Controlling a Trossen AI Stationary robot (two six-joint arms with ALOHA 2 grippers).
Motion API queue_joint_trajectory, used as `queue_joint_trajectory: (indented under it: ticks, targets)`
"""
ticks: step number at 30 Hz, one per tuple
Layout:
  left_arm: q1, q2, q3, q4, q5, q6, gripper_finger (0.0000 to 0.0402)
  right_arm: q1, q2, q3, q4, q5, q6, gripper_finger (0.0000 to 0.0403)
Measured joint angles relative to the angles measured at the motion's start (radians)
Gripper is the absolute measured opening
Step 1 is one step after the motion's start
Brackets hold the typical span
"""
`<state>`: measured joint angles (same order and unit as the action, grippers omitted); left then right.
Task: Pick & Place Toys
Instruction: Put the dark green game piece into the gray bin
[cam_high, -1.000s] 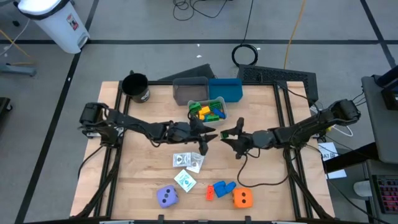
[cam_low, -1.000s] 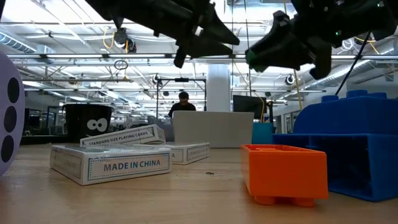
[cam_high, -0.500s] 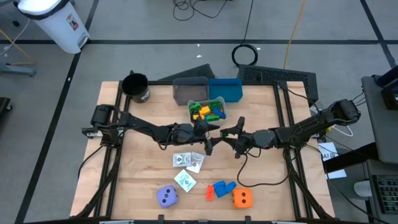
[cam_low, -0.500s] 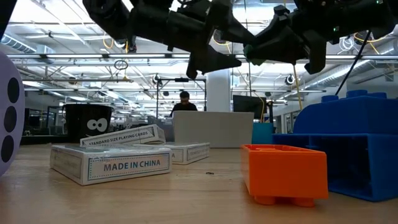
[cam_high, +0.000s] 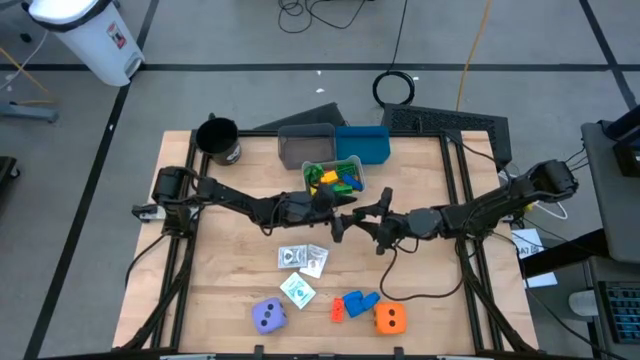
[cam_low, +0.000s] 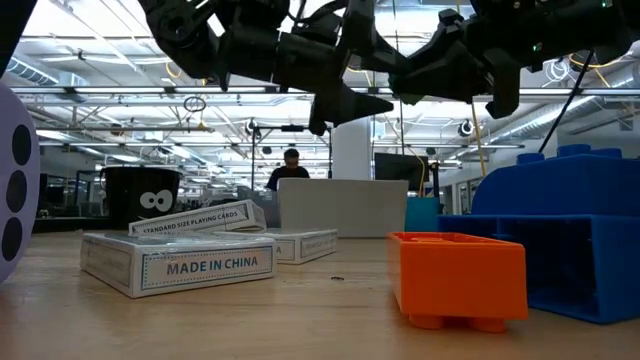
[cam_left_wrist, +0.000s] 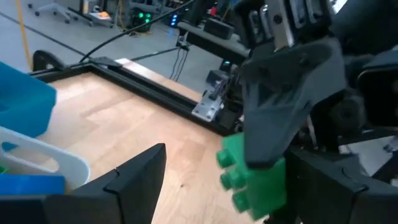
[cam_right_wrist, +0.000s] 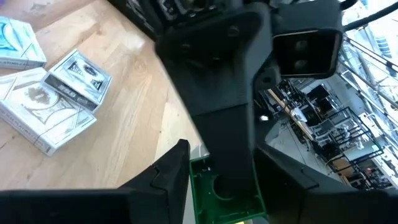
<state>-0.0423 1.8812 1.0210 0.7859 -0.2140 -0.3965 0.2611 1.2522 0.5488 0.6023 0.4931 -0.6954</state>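
- Two dark arms are seen meeting nose to nose above the middle of a pale wooden counter (cam_high: 220, 290) framed in black rails.
- The left gripper (cam_high: 338, 222) is held with its jaws spread apart; the right gripper (cam_high: 372, 222) faces it, jaws clamped on a green building block (cam_left_wrist: 252, 177), which lies between the left jaws in the left wrist view.
- Just behind the two grippers, a clear tray (cam_high: 333, 178) is filled with green, yellow and blue blocks, touching a grey bin (cam_high: 304, 145) and a blue bin (cam_high: 364, 143) at the counter's back edge.
- A black cup (cam_high: 218, 140) printed with cartoon eyes is set at the back left corner.
- Below the grippers, three white card packs (cam_high: 303, 258) are gathered on the bare wood, one stamped "MADE IN CHINA" in the low view.
- Along the front edge are placed a purple die (cam_high: 269, 316), an orange block (cam_high: 339, 307) touching a blue block (cam_high: 362, 300), and an orange die (cam_high: 390, 318).
- Grey floor marked with dark lines surrounds the counter; a white bin (cam_high: 88, 35), coiled cable and a yellow cord are seen on it.
- Beyond the counter, a bright open hall with ceiling trusses is visible, a person (cam_low: 290, 168) standing far off.
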Motion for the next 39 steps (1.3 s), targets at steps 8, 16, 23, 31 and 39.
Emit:
queue_joint_trajectory:
  ticks: [8, 16, 23, 31, 39]
  targets:
    - [0.02, 0.0, 0.032, -0.06, 0.084, -0.034, 0.031, -0.007, 0.057, 0.0, 0.069, 0.003, -0.045, 0.0149]
    - [0.014, -0.001, 0.054, -0.128, 0.083, -0.031, 0.031, -0.007, 0.06, 0.0, 0.116, 0.004, -0.059, 0.0147]
    - [0.015, -0.001, 0.054, -0.13, 0.067, -0.032, 0.0262, -0.006, 0.06, 0.0, 0.112, 0.004, -0.054, 0.0148]
    - [0.021, -0.001, 0.056, -0.134, 0.064, -0.024, 0.0114, -0.006, 0.06, 0.0, 0.122, 0.019, 0.144, 0.0187]
    - [0.058, -0.059, 0.054, -0.187, 0.082, 0.007, 0.0102, -0.001, -0.054, 0.0, 0.057, 0.057, 0.325, 0.0254]
